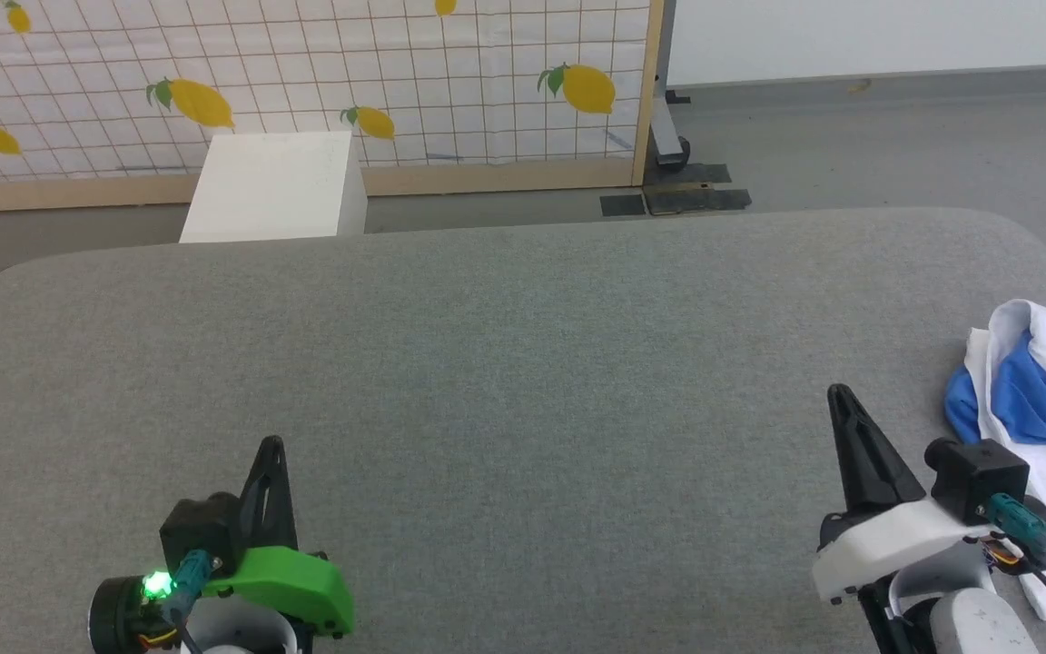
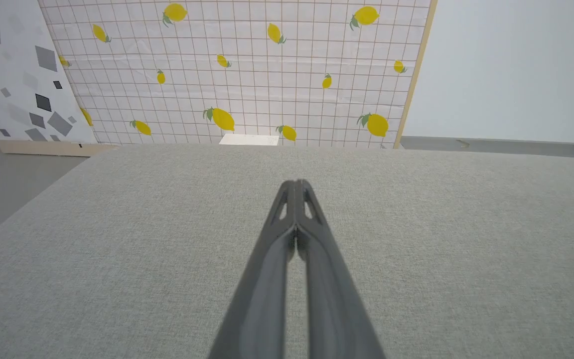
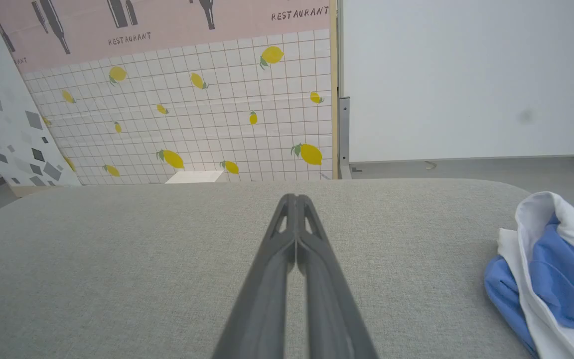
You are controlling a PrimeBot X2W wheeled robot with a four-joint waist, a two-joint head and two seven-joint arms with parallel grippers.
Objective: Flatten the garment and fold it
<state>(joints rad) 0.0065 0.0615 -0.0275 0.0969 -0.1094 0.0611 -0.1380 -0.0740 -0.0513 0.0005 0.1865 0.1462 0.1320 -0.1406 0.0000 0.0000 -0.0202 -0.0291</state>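
Garment (image 1: 1031,400): one, white with blue sections, crumpled in heap at right edge of surface (image 1: 523,363).
Surface: one, grey fabric-covered, rounded corners.
Left pincer (image 1: 273,442): one, fingers clenched together, grasping nothing, above near-left part of surface, well apart from garment.
Right pincer (image 1: 839,389): one, clenched likewise, grasping nothing, near right edge, just beside garment, tips apart from cloth.
White box (image 1: 273,186): one, beyond far edge.
Lemon-print panel (image 1: 305,82): one, upright behind box.

The word "RESTAURANT" appears twice in dark capitals on a pink poster (image 3: 177,25) above a lemon-patterned tile screen (image 3: 217,129); a third print is cut off.
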